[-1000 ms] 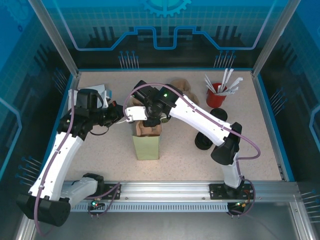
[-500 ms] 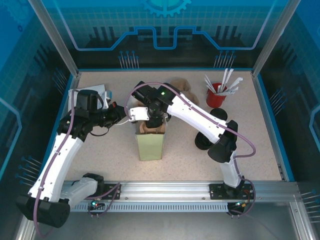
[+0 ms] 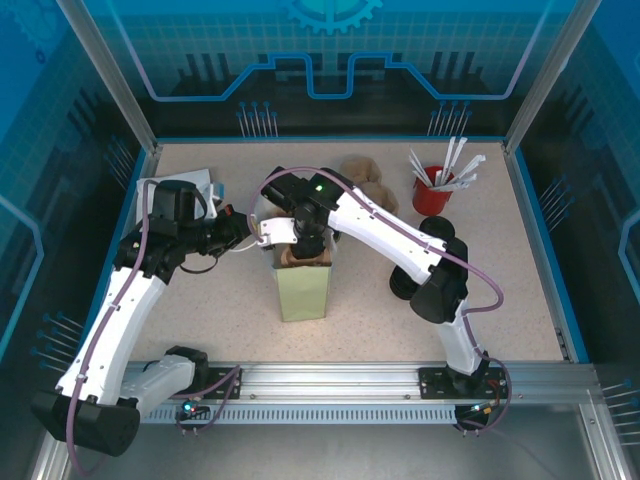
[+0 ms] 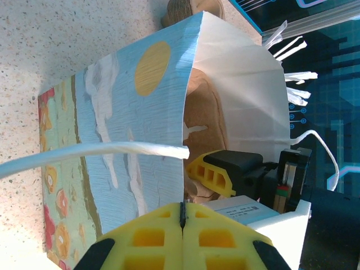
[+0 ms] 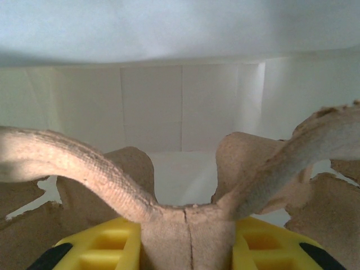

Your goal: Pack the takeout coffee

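Top external. The paper bag (image 3: 302, 290) is seen upright mid-table. Its mouth is held by the left gripper (image 3: 245, 232) from the left side. The right gripper (image 3: 300, 245) is positioned over the mouth, and a brown cardboard cup carrier (image 3: 298, 257) is seen inside it. A dark round-lidded item (image 3: 441, 226), just beyond the right forearm, is taken to be the takeout coffee. This cannot be confirmed from above. It is well apart from the bag.

Left wrist. The left gripper (image 4: 181, 211) is seen with fingers pressed together, and the bag (image 4: 129, 112) is pinched by its rim between them. The carrier (image 4: 208, 124) and the right gripper (image 4: 225, 169) are seen within the opening.

Right wrist. The right gripper (image 5: 187, 236) is clamped on the carrier's (image 5: 112, 180) centre handle. White bag walls are seen all round, and the bag floor is visible below.

Step judged: the carrier is being seated in the bag, and the coffee is not yet packed.

Next move judged: the carrier is to be set flat on the floor and the handle let go. A straight lift-out is needed so the walls are not snagged, with the mouth kept spread. The coffee is then to be fetched.
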`<control>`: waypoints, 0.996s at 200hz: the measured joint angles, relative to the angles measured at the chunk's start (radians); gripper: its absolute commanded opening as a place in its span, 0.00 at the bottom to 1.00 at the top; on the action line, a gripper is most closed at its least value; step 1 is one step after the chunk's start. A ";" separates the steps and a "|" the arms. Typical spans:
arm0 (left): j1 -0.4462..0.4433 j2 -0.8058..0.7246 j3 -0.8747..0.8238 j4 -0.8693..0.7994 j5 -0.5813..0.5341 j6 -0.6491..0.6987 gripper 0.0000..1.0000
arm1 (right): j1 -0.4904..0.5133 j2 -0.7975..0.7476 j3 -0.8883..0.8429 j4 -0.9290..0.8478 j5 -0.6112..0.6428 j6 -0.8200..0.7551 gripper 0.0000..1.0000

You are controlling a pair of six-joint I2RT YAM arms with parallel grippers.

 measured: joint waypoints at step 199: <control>0.011 -0.062 0.270 -0.233 -0.165 0.050 0.71 | -0.015 0.023 -0.054 0.002 -0.004 -0.034 0.30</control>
